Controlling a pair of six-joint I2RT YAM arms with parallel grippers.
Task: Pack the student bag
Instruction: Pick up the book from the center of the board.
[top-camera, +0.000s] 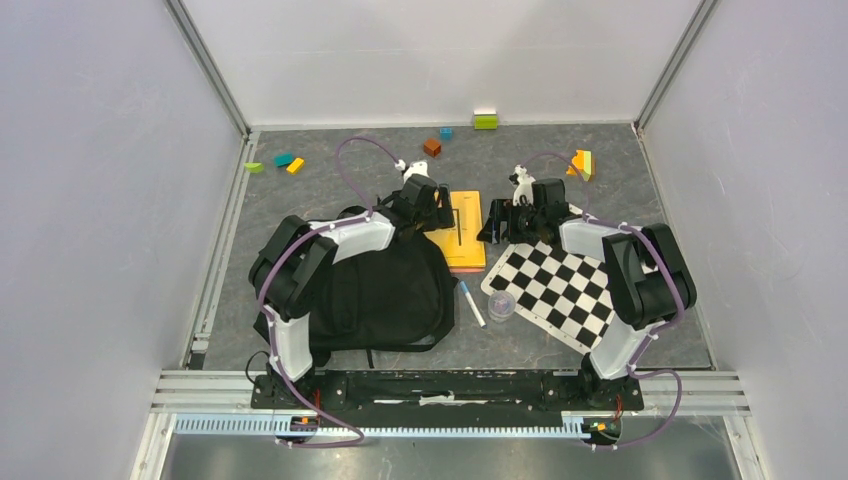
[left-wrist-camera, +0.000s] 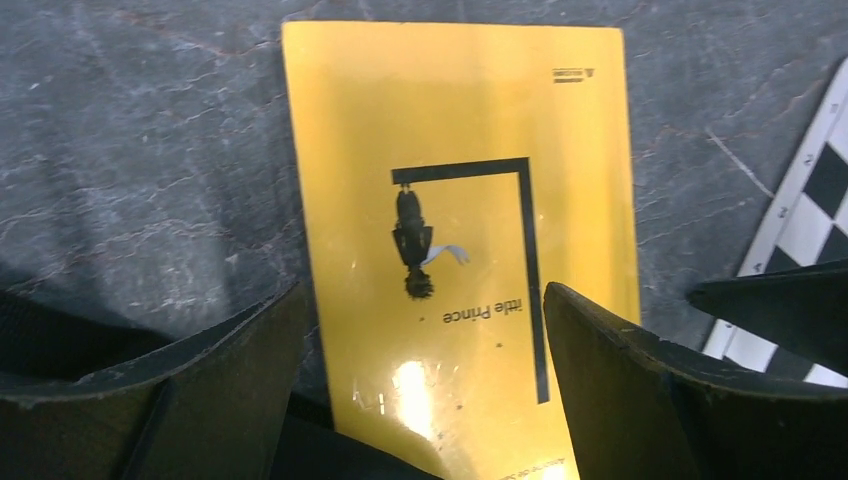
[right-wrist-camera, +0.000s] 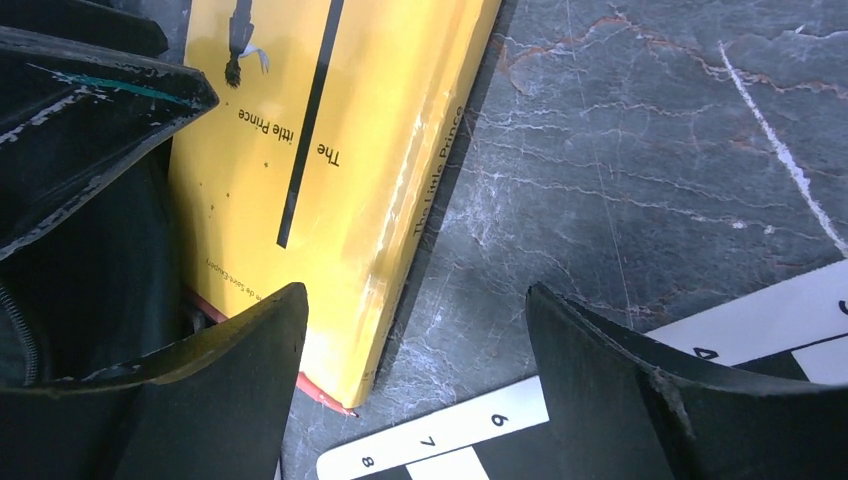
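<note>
The student bag, a big soft black backpack, lies at the front left of the table. A yellow book lies flat at its upper right edge, with its near end against the bag's fabric. My left gripper hangs open just over the book, holding nothing. My right gripper stands open at the book's right edge. Its jaws straddle the near corner of the book without touching it.
A black-and-white checkered board lies right of the book, its numbered edge under my right gripper. A pen and a small clear cup lie between bag and board. Several coloured blocks are scattered along the back wall.
</note>
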